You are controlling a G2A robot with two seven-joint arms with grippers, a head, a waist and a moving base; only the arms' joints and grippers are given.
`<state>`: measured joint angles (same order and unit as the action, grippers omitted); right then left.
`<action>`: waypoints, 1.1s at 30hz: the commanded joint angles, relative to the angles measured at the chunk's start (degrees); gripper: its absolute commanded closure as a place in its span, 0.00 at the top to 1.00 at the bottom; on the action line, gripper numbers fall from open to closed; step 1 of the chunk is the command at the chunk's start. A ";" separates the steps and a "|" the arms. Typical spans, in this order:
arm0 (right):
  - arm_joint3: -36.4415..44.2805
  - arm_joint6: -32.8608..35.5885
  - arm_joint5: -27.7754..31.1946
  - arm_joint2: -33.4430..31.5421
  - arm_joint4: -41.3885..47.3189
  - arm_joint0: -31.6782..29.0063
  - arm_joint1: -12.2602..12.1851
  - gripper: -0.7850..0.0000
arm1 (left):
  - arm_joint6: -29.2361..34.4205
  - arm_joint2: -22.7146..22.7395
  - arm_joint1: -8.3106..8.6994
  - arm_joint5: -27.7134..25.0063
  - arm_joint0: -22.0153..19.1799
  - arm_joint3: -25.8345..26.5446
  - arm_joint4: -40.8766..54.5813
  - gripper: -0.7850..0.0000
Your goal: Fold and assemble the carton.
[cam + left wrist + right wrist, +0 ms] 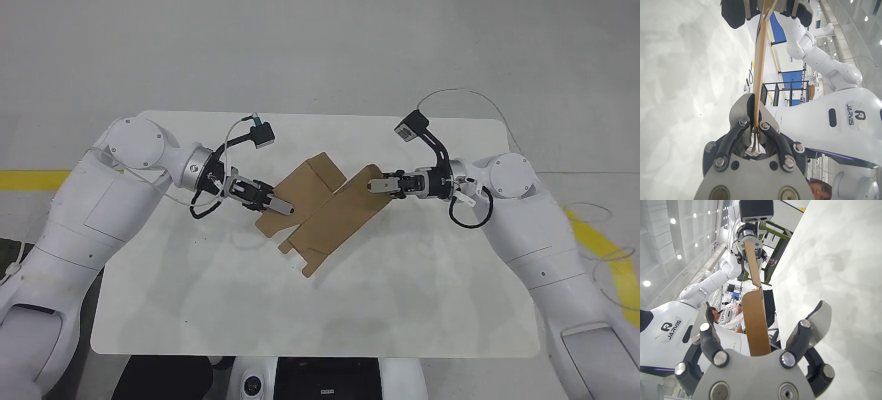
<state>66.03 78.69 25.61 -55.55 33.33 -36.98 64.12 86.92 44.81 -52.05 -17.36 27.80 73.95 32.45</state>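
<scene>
1. left gripper [278, 206]: clamped tight on the carton's left edge. the left wrist view shows the board's layers pinched in it, so this arm carries the piece.
2. carton [322, 212]: a flat brown cardboard blank with end flaps, lying slantwise over the middle of the desk [200, 300] between the two arms. its shadow suggests it is lifted clear of the desk, not resting on it.
3. right gripper [763, 309]: spread wide open, with the carton's right end flap lying in the gap. the flap seems to touch neither side, so this gripper has hold of nothing.
4. step in hand, as i judge it: an early one. one edge is secured and the other arm is lined up to take the opposite edge. no panel is folded up yet.
5. the next move calls for the right gripper to close squarely on that flap without nudging the thin board out of the left gripper's pinch. after that the two arms can open the panels.
6. containers: the carton is the one container here. as a flat blank it has no cavity yet and holds nothing.
</scene>
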 commanded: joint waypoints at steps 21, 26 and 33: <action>1.21 -0.48 0.49 5.12 2.48 1.94 -2.41 0.00 | 0.77 0.79 0.14 0.77 0.33 -0.69 0.53 0.00; 1.43 -0.48 0.49 6.12 3.25 2.37 -2.82 0.00 | 1.08 0.93 0.11 1.08 0.28 -1.18 1.96 0.26; 1.13 -1.47 1.48 6.56 5.41 2.40 -3.29 0.00 | 1.08 0.58 0.17 1.30 0.01 -2.91 6.39 1.00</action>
<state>67.40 77.43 26.87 -48.94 38.54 -34.55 60.90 88.00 45.43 -51.88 -16.23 27.86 71.42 37.91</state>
